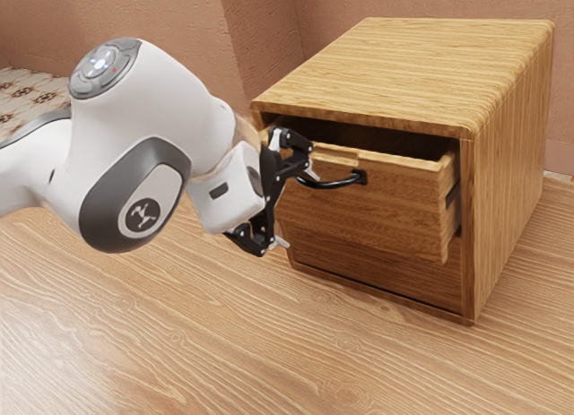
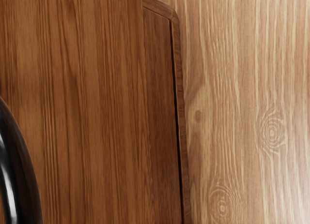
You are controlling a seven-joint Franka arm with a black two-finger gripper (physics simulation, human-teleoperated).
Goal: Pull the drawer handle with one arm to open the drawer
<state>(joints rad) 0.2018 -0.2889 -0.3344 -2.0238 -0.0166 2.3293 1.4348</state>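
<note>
1. Drawer (image 1: 386,209), exterior view: it sits in the upper part of the wooden cabinet (image 1: 430,74) and stands a short way out of the cabinet's face, with a dark gap showing above it, so it is partly open and not fully drawn.
2. Same view: the black handle (image 1: 339,182) lies across the drawer front with its long axis level. The pincer (image 1: 303,168) is at the end of the handle nearest the arm (image 1: 134,173), so the rest of the bar runs off toward the exterior view's right.
3. Same view: I cannot tell whether the pincer is clamped on the bar or only set against it.
4. Judgement: the pull should run straight out of the cabinet, square to the handle's long axis, toward the exterior view's lower left. A slanted pull could jam the drawer.
5. Wrist view: a dark curved bar, most likely the handle (image 2: 12,175), sits close under the hand against a dark wood panel (image 2: 77,88), which I take for the drawer front.
6. Count: one cabinet, one drawer, one handle, one arm, one pincer
</note>
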